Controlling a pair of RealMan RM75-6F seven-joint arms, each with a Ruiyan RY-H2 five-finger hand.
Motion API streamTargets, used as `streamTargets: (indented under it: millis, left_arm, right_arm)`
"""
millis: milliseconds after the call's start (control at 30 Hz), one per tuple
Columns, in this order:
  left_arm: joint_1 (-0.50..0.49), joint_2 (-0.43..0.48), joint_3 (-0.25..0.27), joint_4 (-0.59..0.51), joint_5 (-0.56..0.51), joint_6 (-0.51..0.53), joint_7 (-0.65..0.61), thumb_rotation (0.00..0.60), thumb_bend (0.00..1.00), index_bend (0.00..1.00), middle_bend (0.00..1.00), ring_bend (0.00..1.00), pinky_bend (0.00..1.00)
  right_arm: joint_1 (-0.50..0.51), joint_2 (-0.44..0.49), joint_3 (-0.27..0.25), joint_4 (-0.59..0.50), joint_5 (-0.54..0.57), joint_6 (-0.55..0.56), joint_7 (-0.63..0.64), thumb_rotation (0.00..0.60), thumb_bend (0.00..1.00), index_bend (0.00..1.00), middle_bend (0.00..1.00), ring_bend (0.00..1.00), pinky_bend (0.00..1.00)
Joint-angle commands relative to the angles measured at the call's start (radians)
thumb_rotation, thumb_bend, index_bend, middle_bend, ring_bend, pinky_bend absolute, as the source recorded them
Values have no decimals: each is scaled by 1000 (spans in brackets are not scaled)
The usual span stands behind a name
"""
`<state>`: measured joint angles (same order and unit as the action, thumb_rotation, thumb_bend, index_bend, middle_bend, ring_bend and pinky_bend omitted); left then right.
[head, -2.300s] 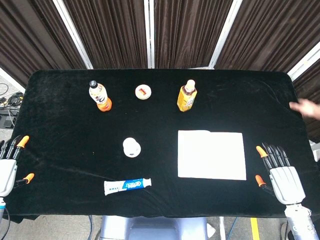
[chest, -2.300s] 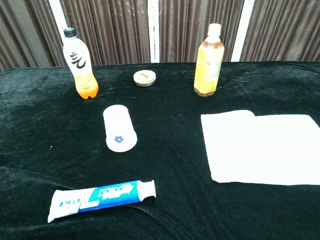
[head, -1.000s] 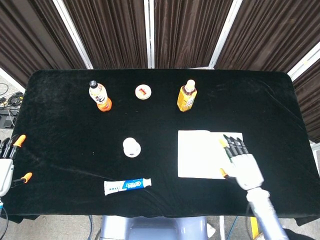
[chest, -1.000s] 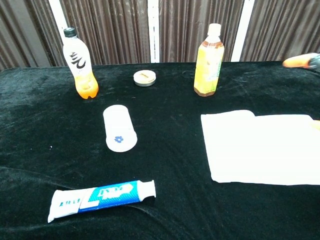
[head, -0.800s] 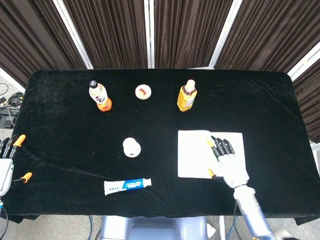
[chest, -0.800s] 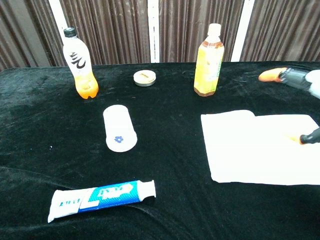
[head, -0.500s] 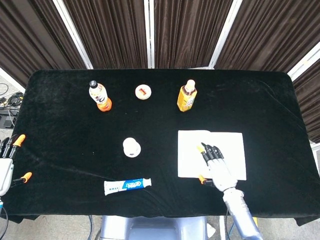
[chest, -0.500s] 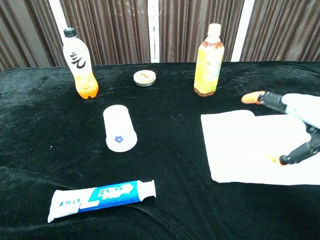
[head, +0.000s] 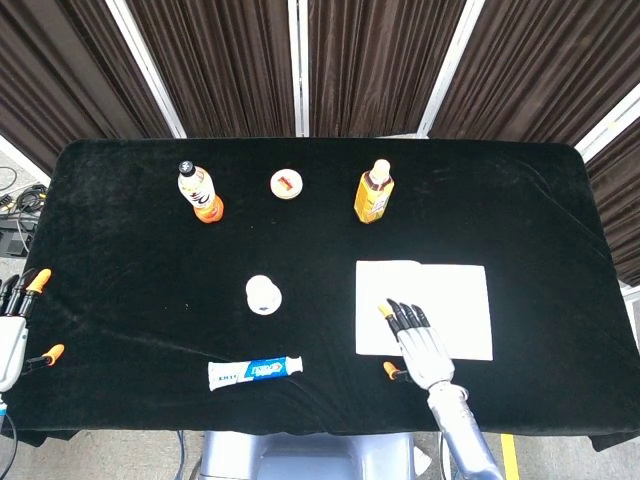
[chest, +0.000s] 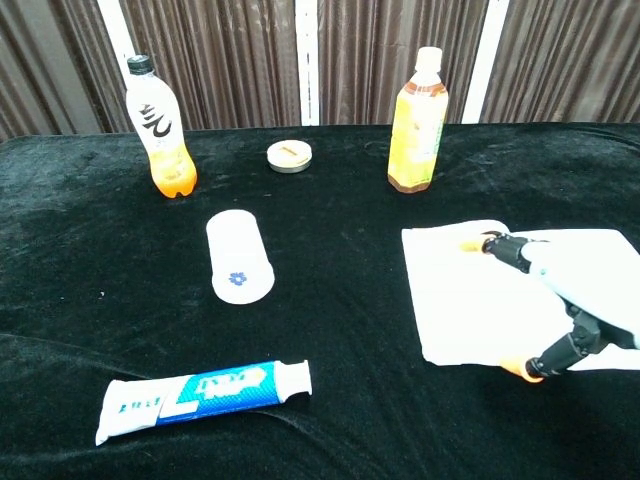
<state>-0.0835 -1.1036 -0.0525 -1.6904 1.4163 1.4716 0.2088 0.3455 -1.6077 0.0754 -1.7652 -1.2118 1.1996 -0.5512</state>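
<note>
My right hand (head: 420, 345) is spread flat, holding nothing, over the front left part of a white folded cloth (head: 455, 295). In the chest view the right hand (chest: 560, 300) reaches in from the right over the cloth (chest: 460, 300), its thumb tip past the cloth's front edge. Whether it touches the cloth I cannot tell. My left hand (head: 15, 325) hangs empty at the table's left edge, fingers apart, and shows only in the head view.
A white paper cup (head: 263, 294) (chest: 238, 257) stands upside down at the middle left. A toothpaste tube (head: 254, 371) (chest: 200, 398) lies near the front. At the back stand an orange soda bottle (head: 200, 192), a small round tin (head: 286, 184) and a yellow tea bottle (head: 373, 192).
My right hand has moved left from the table's right edge, across the cloth, to its front left corner. The left hand and the objects have stayed put.
</note>
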Motion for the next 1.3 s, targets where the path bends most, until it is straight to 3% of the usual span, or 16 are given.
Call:
streamTargets:
  millis: [33, 900, 1300]
  left_arm:
    - [0, 1, -1, 0, -1, 0, -2, 600, 135, 0, 0, 0, 0]
    - [-1, 0, -4, -3, -10, -3, -7, 600, 133, 0, 0, 0, 0]
    - [-3, -4, -3, -2, -9, -5, -3, 600, 134, 0, 0, 0, 0]
  right_arm:
    - [6, -36, 6, 43, 10, 8, -1, 600, 169, 0, 0, 0, 0]
    - [26, -169, 1, 247, 14, -15, 64, 600, 154, 0, 0, 0, 0]
    - [22, -228, -7, 367, -74, 35, 140, 600, 184, 0, 0, 0, 0]
